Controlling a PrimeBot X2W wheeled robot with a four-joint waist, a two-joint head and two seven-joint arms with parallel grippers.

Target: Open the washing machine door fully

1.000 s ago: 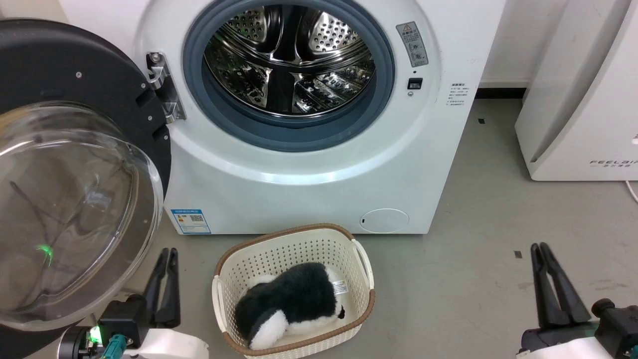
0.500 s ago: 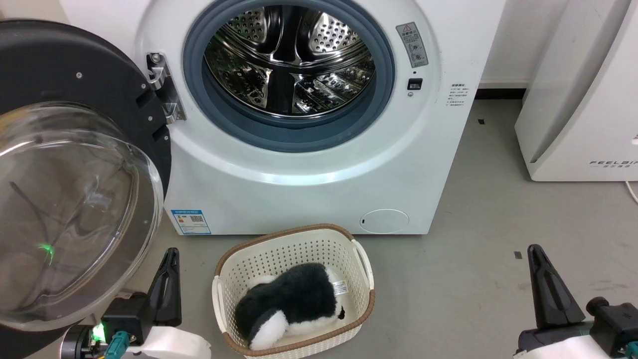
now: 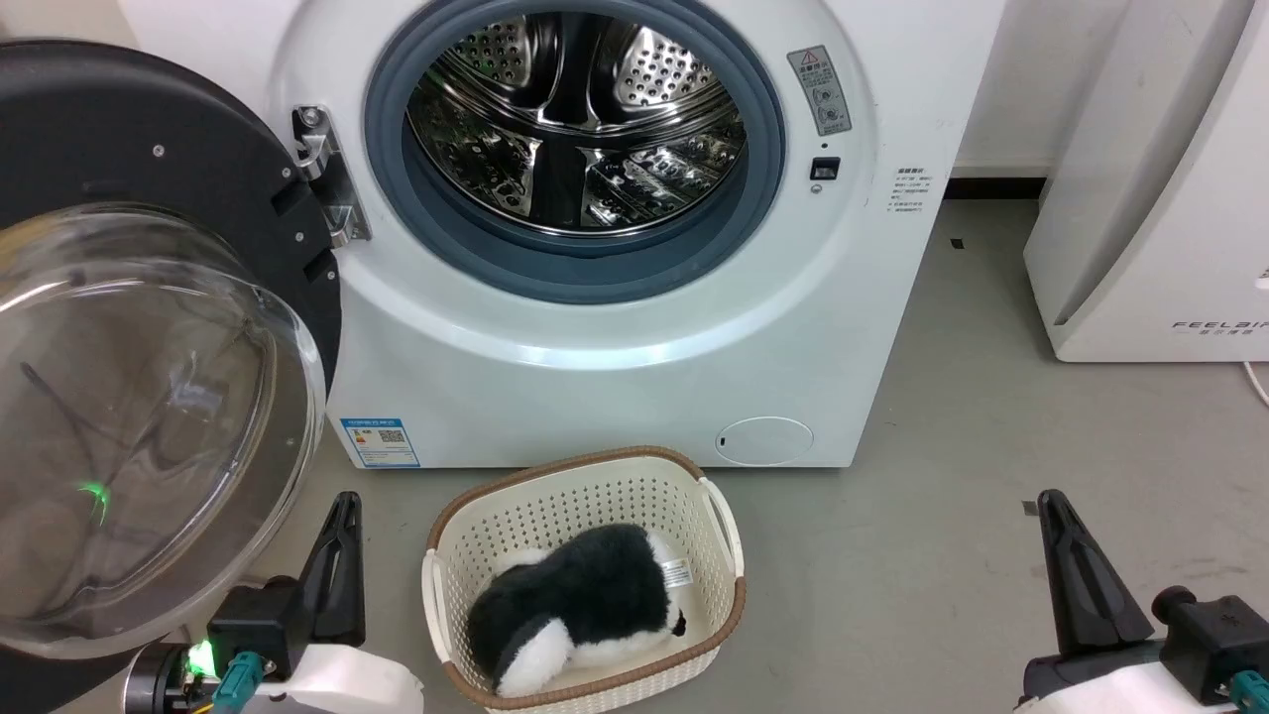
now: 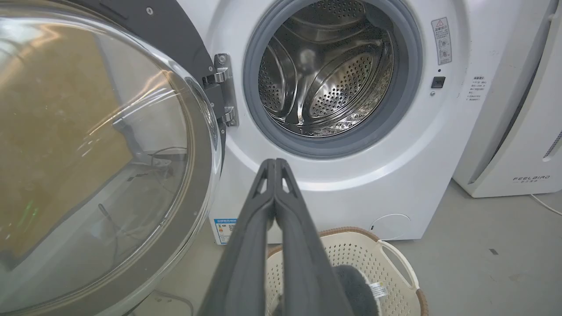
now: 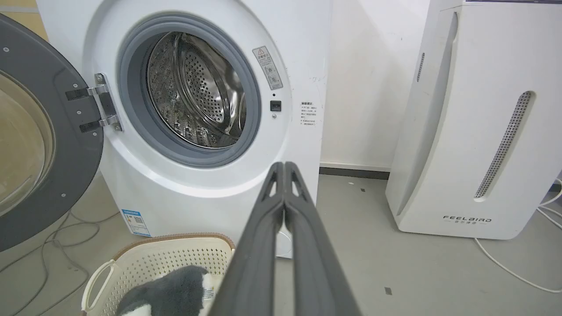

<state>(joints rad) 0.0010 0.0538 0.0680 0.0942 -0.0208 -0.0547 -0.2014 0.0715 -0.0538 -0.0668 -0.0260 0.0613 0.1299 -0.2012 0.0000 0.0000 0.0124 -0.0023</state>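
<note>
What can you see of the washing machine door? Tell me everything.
The washing machine door is a big round disc: a dark ring around a clear, bulging glass bowl. It stands swung wide open to the left of the washing machine, held by a metal hinge. The left gripper, shut, sits near its lower edge without touching.

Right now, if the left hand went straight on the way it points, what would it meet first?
Probably the washing machine: the shut left hand aims at its white front just under the drum mouth. The washing machine door lies left of that line; depth is unclear.
</note>
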